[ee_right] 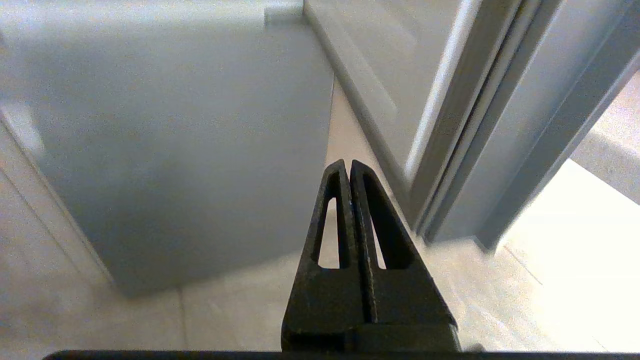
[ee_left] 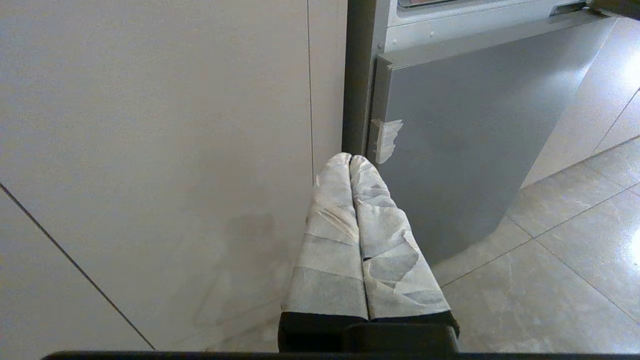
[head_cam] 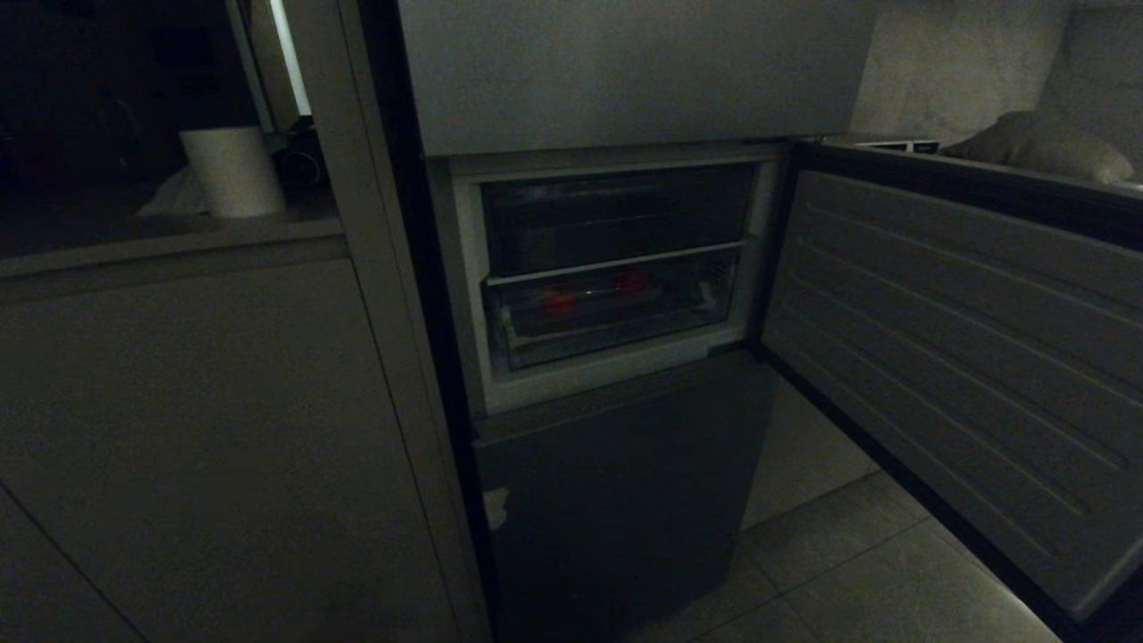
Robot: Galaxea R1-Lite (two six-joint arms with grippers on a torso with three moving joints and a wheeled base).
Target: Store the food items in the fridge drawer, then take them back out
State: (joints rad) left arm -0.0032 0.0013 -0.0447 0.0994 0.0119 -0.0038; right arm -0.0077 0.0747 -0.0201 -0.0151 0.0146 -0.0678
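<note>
Red against the dim compartment, the two food items (head_cam: 560, 302) (head_cam: 633, 281) lie inside the clear fridge drawer (head_cam: 616, 344), well apart from each other, under the darker bin (head_cam: 616, 219) above. The fridge door (head_cam: 955, 357) hangs wide open. Neither arm reaches into the head view. The left gripper (ee_left: 350, 159), its fingers wrapped in pale tape, has its jaws pressed together on nothing, low by the closed lower door (ee_left: 465, 150) with the cabinet panel (ee_left: 150, 150) beside it. The right gripper (ee_right: 347, 164) likewise has its jaws together and empty, pointing about level toward the fridge's lower front and the open door. Both pieces sit well above and beyond either set of jaws. By my reading the storing half is done, and taking the items back out is what remains, judging from the two pieces being in the drawer.
</note>
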